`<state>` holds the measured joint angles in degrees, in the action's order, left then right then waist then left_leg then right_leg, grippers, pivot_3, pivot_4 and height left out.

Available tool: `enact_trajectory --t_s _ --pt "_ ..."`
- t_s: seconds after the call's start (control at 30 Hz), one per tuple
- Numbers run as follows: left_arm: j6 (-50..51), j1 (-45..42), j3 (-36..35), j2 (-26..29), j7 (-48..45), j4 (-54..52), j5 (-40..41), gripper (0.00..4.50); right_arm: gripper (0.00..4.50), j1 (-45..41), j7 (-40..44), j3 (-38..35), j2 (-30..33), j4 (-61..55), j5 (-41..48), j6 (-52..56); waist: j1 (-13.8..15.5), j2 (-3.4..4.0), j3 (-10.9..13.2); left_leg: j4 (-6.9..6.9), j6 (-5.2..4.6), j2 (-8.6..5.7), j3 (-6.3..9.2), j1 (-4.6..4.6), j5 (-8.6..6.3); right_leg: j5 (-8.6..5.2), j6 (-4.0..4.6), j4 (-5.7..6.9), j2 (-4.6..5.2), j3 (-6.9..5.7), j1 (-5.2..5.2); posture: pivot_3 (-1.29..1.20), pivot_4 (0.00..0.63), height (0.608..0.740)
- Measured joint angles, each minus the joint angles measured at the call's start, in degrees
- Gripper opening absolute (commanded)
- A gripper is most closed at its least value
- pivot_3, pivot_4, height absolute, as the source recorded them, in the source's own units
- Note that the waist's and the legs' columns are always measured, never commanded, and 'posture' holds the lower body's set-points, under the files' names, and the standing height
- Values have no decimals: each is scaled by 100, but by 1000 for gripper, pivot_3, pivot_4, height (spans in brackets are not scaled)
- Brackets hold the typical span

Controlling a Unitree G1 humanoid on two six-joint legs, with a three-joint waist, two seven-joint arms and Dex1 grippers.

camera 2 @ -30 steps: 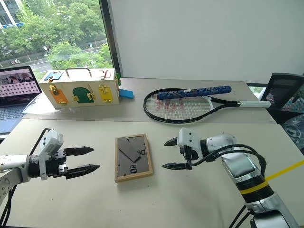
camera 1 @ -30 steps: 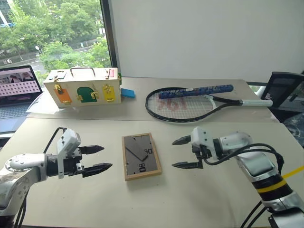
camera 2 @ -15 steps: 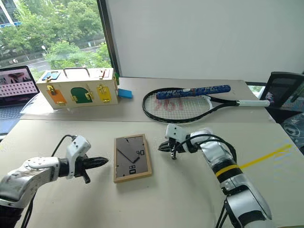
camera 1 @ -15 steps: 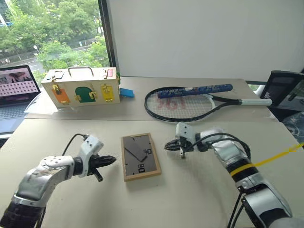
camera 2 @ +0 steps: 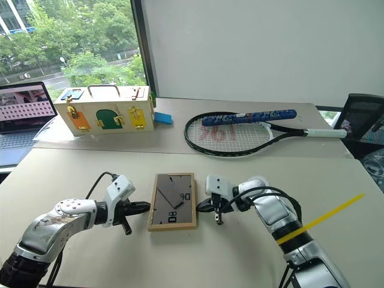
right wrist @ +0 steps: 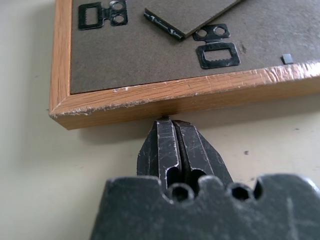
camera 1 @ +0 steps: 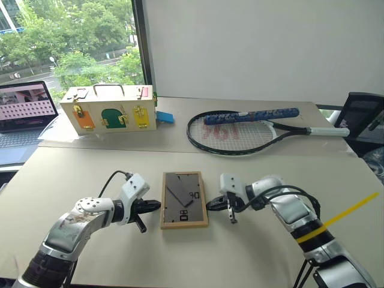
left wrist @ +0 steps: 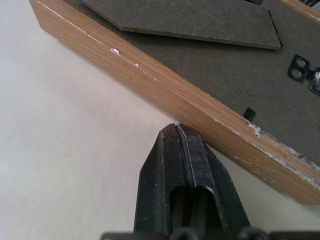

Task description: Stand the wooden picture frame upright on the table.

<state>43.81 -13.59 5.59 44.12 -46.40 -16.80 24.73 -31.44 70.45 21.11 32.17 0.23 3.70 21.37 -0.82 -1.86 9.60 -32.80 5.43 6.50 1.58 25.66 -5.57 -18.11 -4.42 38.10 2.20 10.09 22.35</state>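
Black fingers pressed together form the left gripper, its closed tip at the left long edge of the wooden picture frame, touching or nearly so. Opposite it, the right gripper is likewise closed, its tip at the frame's right long edge, so the frame sits between the two. It lies flat, picture side down, on the beige worktop, near the front and roughly central. Its rim is pale wood, scuffed and chipped along the edges; its backing is dark grey-brown board with a stand flap and small black metal hangers. It looks light, rigid and likely to slide on the smooth surface, and any glass on the hidden front would be fragile. Squeezing the two long wooden edges seems the safest hold.
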Motion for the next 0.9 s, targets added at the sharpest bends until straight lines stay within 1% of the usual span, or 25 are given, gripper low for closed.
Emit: enact_trajectory --t_s 0.17,0.3,0.37,0.5,0.57,0.6,0.63,0.67,0.7,0.73,0.77,0.83,0.87,0.9 --pt "-188 71 24 165 -239 18 -78 0 25 200 -53 12 99 -463 69 395 -22 0 0 0 0 0 0 -3 0 0 0 0 0 0 0 0 150 739" --pt "-224 180 -35 311 -405 6 -65 0 25 194 -191 -15 155 -439 81 428 -22 0 0 -2 0 0 0 -3 0 -1 0 -1 0 0 0 0 150 739" --pt "-105 339 -293 358 -478 18 93 0 25 187 -210 -192 333 -354 115 428 -26 0 0 -1 0 0 0 -2 0 -1 0 -1 0 0 1 0 150 739" --pt "606 467 -1203 264 -317 220 714 0 25 174 -173 -742 693 -302 369 411 -23 -3 2 -1 0 0 0 -1 0 -2 0 0 0 0 3 0 150 739" --pt "1454 257 -1906 173 -297 234 1633 519 0 174 -94 -949 795 -307 548 401 -28 -6 4 -2 0 0 1 0 0 -8 -11 0 1 0 1 0 150 739" --pt "1772 140 -2125 166 -314 221 2005 650 0 172 -62 -992 799 -314 609 393 -30 -7 4 -1 0 0 2 -1 0 -12 -19 -1 1 0 1 0 150 739" --pt "2163 19 -2303 161 -310 243 2405 1115 0 173 -41 -1010 799 -319 666 374 -30 -7 4 -2 0 0 2 -1 0 -13 -20 -1 1 0 0 0 150 739" --pt "2731 -165 -2529 148 -274 309 2940 1485 0 174 -10 -1019 798 -322 713 355 -32 -8 5 -2 0 0 2 0 0 -14 -22 0 1 0 1 0 150 739" --pt "3008 -280 -2642 136 -229 365 3184 1755 0 174 1 -1020 792 -334 755 345 -33 -8 5 -2 0 0 2 -1 0 -14 -23 0 1 0 1 0 150 739" --pt "3326 -438 -2771 85 -92 465 3408 1990 0 176 26 -1022 781 -359 798 328 -39 -7 5 -2 0 0 3 -1 0 -15 -23 1 1 0 0 0 150 739" --pt "3737 -652 -2883 11 202 601 3543 2487 0 175 37 -1015 744 -379 829 258 -44 -8 4 -2 -1 0 4 -2 0 -15 -24 1 0 0 -1 0 150 739" --pt "4155 -721 -2824 68 573 633 3518 3206 0 174 37 -973 695 -431 831 160 -63 -8 4 -2 0 -1 6 -2 0 -11 -18 0 1 -1 -3 0 150 739" --pt "4411 -726 -2557 293 732 628 3502 3604 0 174 29 -927 680 -430 822 113 -89 -14 8 1 0 -1 7 -2 0 -5 -9 0 0 -1 0 0 150 739" --pt "4619 -725 -2315 497 811 622 3503 3840 0 174 24 -882 673 -429 814 86 -118 -15 9 3 0 -1 8 -1 0 -2 -3 0 0 -1 1 0 150 739"
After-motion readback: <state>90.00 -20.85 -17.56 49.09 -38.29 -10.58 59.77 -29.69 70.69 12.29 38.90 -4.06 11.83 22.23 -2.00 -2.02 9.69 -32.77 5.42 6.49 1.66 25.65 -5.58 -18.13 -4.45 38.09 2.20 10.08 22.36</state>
